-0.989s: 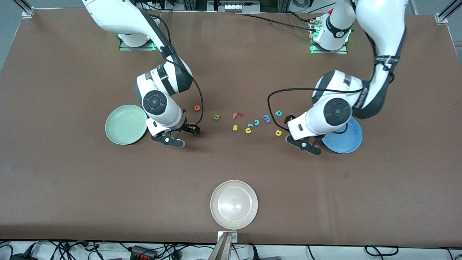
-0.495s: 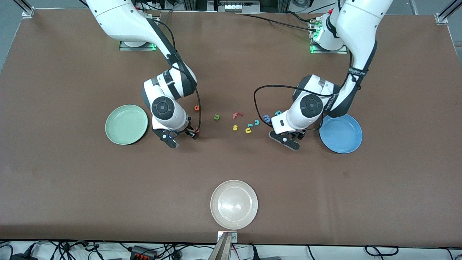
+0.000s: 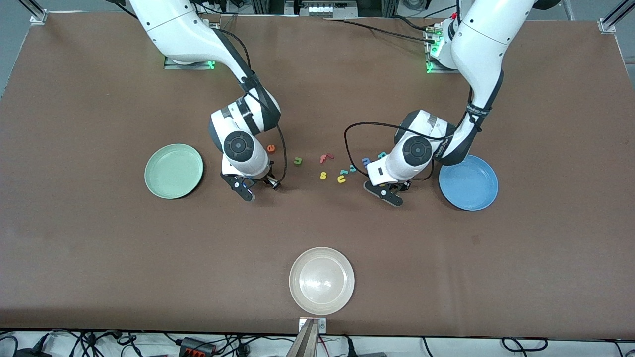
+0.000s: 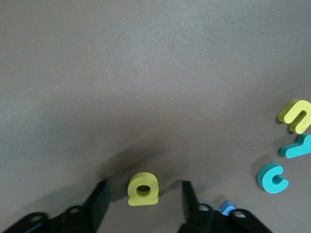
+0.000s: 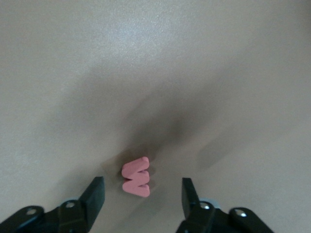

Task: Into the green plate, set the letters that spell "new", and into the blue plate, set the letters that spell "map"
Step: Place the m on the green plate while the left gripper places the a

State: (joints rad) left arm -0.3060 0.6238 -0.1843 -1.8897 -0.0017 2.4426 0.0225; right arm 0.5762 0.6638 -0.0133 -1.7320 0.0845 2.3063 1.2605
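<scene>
Both arms are down at the brown table (image 3: 99, 238), the left gripper (image 4: 143, 199) with jaws apart straddling the yellow "a" (image 4: 143, 189), the right gripper (image 5: 141, 196) spread around the pink "w" (image 5: 136, 177), neither letter gripped, both plates unfilled.

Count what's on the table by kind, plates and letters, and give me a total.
Plates: 3 (green plate, blue plate, beige plate)
Letters: 12 (e, n, f, unclear dark red letter, s, u, c, unclear teal letter, m, p, a, w)
Total: 15
</scene>
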